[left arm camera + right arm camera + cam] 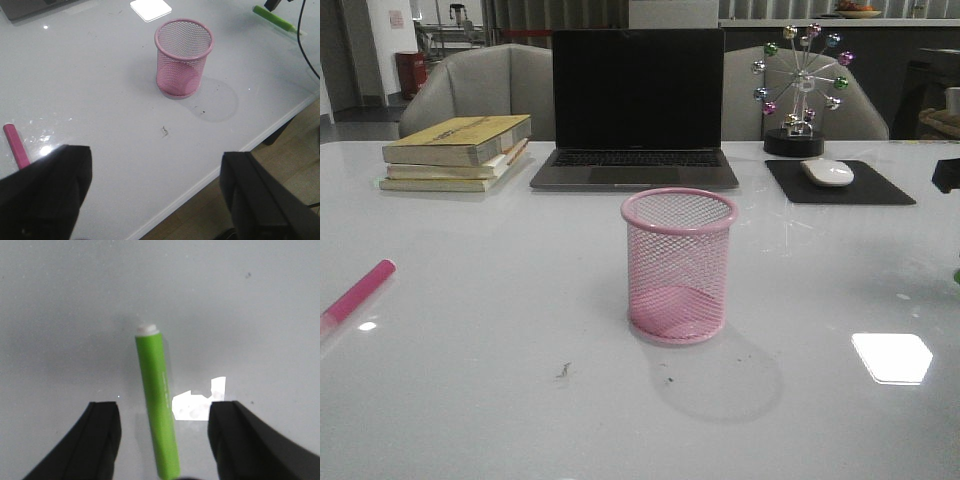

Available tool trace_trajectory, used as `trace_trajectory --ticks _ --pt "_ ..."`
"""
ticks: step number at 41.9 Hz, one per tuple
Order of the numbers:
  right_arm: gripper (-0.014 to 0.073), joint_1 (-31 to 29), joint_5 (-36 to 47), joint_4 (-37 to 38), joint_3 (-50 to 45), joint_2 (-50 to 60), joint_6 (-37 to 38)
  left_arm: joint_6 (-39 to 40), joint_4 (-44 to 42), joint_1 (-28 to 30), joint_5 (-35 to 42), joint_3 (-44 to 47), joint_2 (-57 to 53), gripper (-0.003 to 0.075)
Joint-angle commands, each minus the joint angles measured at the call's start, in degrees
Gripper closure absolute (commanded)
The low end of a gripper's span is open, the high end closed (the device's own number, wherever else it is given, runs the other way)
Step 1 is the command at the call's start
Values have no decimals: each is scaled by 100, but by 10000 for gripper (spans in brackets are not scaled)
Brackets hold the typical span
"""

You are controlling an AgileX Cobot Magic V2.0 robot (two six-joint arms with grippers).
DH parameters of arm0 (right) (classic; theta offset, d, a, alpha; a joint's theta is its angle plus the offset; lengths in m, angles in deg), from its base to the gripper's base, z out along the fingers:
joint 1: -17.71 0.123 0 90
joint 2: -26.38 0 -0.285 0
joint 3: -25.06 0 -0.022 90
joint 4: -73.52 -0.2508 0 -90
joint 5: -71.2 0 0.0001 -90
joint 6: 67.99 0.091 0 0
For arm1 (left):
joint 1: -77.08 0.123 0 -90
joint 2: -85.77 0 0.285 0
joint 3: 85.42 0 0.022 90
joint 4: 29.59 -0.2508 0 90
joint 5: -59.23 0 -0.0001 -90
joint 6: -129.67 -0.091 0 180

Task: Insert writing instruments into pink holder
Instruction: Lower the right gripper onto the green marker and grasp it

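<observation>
Pink mesh holder [679,265], lime-green pen [157,410], pink pen [358,294]

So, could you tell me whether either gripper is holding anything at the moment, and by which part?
Nothing is held. The right gripper is open astride the green pen lying on the table; the left gripper is open over bare table.

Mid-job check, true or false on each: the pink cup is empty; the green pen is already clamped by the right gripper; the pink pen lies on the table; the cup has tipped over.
1. The pink holder is empty: true.
2. The right gripper has clamped the green pen: false, its fingers stand open on either side of the pen, apart from it.
3. The pink pen lies on the table: true.
4. The holder has tipped over: false, it stands upright.
</observation>
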Motion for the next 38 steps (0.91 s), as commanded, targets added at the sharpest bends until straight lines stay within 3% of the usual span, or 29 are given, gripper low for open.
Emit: trace_trajectory --ticks 1,12,23,38 --pt "95 -45 6 18 403 -36 -142 -9 56 -50 424 -163 24 139" --pt "113 -45 -78 18 738 -502 -151 -9 56 -50 424 -163 24 139" --pt "328 -45 -100 18 745 -517 -151 -9 56 -50 432 -163 24 139" --pt "337 -45 -263 18 745 -517 -151 -9 56 -50 432 -163 24 139"
